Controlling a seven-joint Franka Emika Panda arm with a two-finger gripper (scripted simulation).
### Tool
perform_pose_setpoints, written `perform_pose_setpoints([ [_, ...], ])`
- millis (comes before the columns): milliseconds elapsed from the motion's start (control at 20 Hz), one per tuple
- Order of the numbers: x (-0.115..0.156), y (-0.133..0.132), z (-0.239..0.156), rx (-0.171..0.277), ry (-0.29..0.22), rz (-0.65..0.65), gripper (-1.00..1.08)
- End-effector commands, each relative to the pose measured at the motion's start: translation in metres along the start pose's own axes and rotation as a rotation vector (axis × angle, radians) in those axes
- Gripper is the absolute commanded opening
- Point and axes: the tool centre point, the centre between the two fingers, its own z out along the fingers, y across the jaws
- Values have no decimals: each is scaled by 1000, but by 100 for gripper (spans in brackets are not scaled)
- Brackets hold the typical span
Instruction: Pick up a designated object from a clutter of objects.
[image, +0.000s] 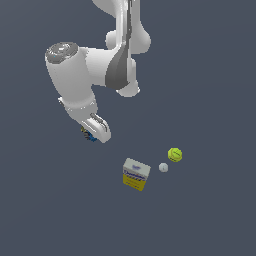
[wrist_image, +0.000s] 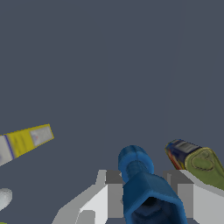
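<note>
I am straddling the deep-blue piece (wrist_image: 144, 188) with my pincer (wrist_image: 146, 199), its long axis pointing outward between my fingers, pinching it.

a flat, featureless slate-grey ground (image: 210, 75) fills both views under even, soft light.

Exterior view: gripper (image: 90, 134) fingertips, blue piece (image: 89, 135) mostly hidden under arm; can not identifiable. Wrist view: yellow box (wrist_image: 24, 141), white ball (wrist_image: 3, 197), olive can (wrist_image: 197, 161) cut by frame edges; grip contact unclear.
</note>
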Motion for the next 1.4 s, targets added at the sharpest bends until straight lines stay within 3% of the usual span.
perform_pose_setpoints([
  [0,7,-3,-24,-1,-1,0,-100],
  [700,46,-20,-137,-1,-4,-1,-100],
  [1350,59,-26,-169,-1,-6,-2,-100],
])
